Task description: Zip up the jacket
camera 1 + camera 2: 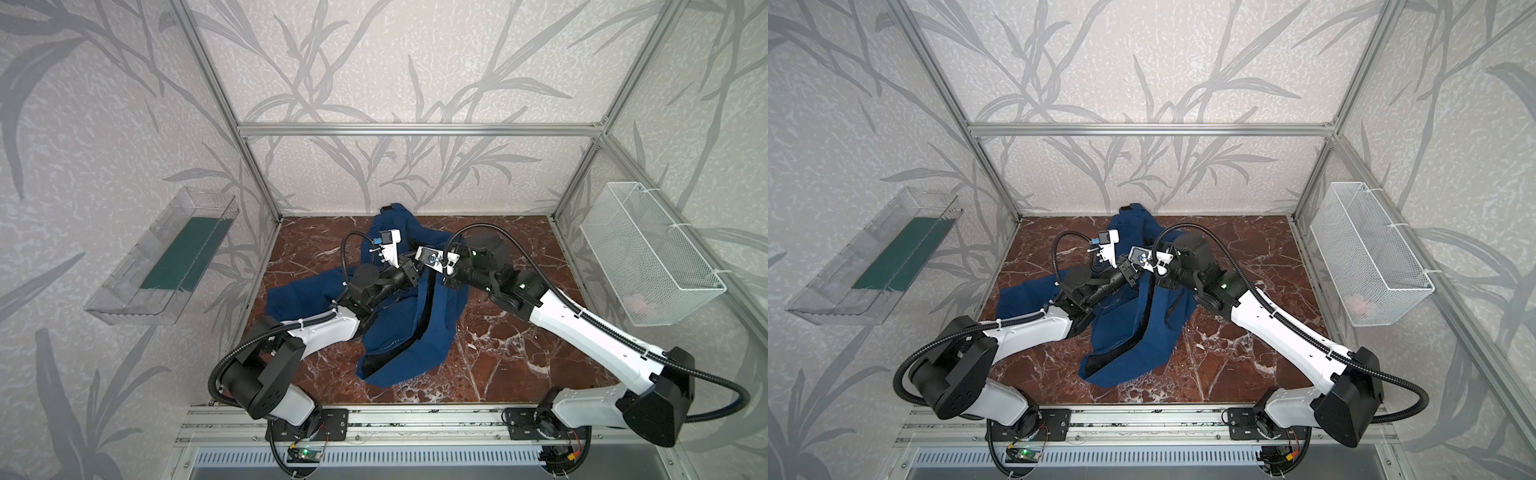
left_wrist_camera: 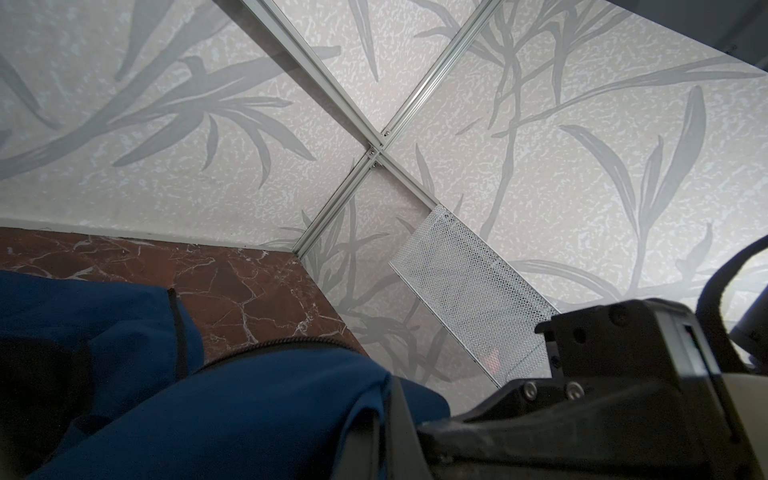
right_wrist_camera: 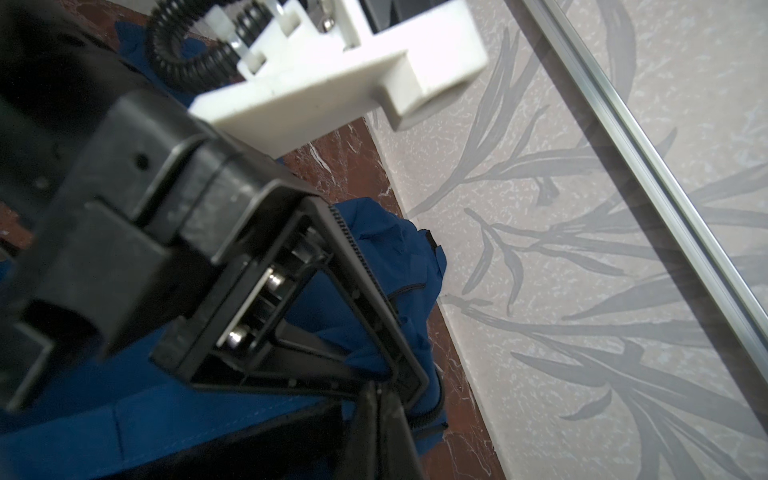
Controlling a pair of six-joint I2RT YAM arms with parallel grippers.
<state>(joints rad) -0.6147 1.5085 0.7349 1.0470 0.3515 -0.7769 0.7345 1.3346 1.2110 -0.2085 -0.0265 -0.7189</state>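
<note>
My left fingers pinch the rumpled navy jacket; my right fingers are pressed together, its dark zipper edge just beside them.

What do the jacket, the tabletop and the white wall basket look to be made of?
The jacket: soft matte navy fabric, judging by its folds. The tabletop: red-brown marble or marble-look laminate, white-veined, slightly glossy. The white basket: fine wire mesh, probably painted metal; you see through it.

Red marble tabletop, clear wall tray, white mesh basket
</note>
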